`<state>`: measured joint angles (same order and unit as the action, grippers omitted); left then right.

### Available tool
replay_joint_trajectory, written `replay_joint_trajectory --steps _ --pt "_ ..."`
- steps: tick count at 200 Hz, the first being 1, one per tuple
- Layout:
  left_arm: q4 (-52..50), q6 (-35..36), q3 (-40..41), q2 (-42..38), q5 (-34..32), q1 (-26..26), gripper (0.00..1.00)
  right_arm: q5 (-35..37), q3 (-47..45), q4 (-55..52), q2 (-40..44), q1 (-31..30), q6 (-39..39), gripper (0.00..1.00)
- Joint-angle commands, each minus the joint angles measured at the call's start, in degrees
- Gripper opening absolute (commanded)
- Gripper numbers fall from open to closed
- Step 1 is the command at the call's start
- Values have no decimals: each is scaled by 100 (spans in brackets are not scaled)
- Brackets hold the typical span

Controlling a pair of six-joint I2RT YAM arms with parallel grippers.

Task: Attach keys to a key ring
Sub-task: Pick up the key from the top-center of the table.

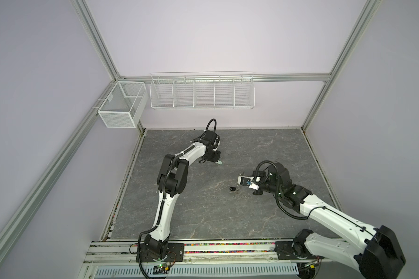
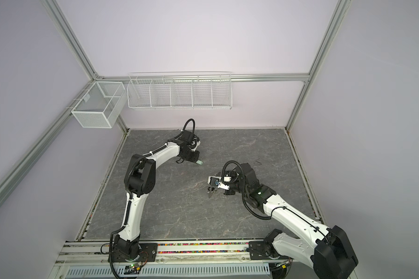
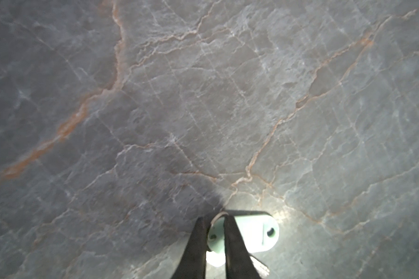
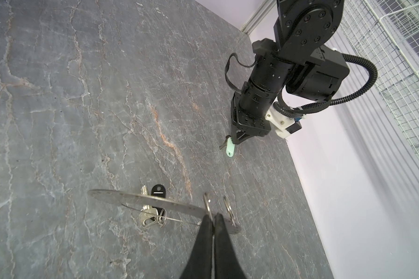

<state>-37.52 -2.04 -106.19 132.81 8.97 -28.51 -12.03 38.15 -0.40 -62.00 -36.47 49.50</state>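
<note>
Your left fingers (image 3: 196, 246) are closing on the green-tag key (image 3: 254, 232). They are still slightly parted at the pale tag's looped end, and the rest of the tag sticks out past the fingertips, low over the grey marbled bench (image 3: 203, 96). A silvery key blade shows just behind those fingers. Whether the tag's far end touches the bench, you cannot tell.

Your right fingers (image 4: 203, 244) are shut tight on the rim of the key ring (image 4: 131, 199), and the flat grey disc shows edge-on in the wrist view. Two small wire loops (image 4: 207, 204) stand on the rim right beside the fingertips.

The black-tag key (image 4: 159, 192) lies on the bench just beyond the disc from your right fingers. Its silvery part is partly hidden behind the disc's rim. Whether it is hooked onto the ring, you cannot tell. In a top view it sits close beside the right fingers (image 1: 232, 189), well apart from the left ones.
</note>
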Motion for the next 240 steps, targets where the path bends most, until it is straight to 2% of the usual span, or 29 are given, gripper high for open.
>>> replay_joint_trajectory --steps 1,32,99,146,166,205,223,240 --pt "-70 38 111 -17 41 -14 9 -167 132 76 -38 17 -94 7" --pt "49 57 265 -171 118 -14 0 -177 145 102 -67 17 -136 7" --pt "402 230 946 -787 405 -14 0 -109 114 98 -54 17 -212 7" --pt "1096 853 2229 -2316 806 -53 0 -80 179 -3 -27 19 -115 7" --pt "1505 1320 2790 -3119 916 -168 0 -397 363 -234 -94 23 -34 7" --pt "2493 2807 4019 -4463 1468 -392 0 -911 760 -694 -260 31 -3 7" --pt "3297 2950 4644 -4960 1637 -406 0 -1139 826 -708 -278 50 -44 7" --pt "4028 3300 5224 -5331 2131 -409 0 -1486 850 -682 -264 109 -93 7"
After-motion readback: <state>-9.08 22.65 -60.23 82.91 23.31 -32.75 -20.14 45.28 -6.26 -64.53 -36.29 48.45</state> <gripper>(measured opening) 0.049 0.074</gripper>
